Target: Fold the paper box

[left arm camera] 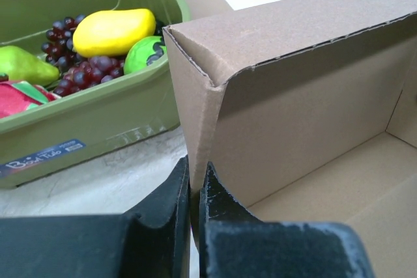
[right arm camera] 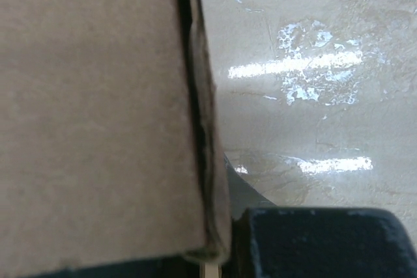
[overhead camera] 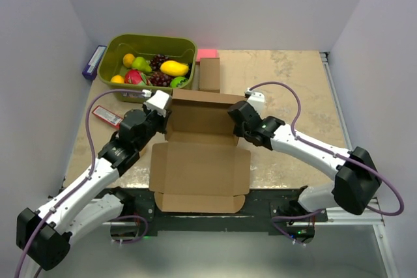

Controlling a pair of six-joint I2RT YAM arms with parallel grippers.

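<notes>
The paper box [overhead camera: 199, 154] is a brown cardboard sheet in the middle of the table, its far walls raised and its near lid panel lying flat. My left gripper [overhead camera: 161, 110] is shut on the box's left wall; in the left wrist view both black fingers [left arm camera: 179, 190] pinch the wall's edge [left arm camera: 195, 122]. My right gripper [overhead camera: 236, 116] is shut on the right wall; in the right wrist view the cardboard [right arm camera: 98, 109] fills the left half and only one finger [right arm camera: 244, 193] shows beside it.
A green bin [overhead camera: 112, 53] of toy fruit stands at the back left, close to the box's left wall [left arm camera: 98, 115]. A small brown box [overhead camera: 209, 73] and a pink block [overhead camera: 206, 53] sit behind. A red packet [overhead camera: 107, 116] lies at the left.
</notes>
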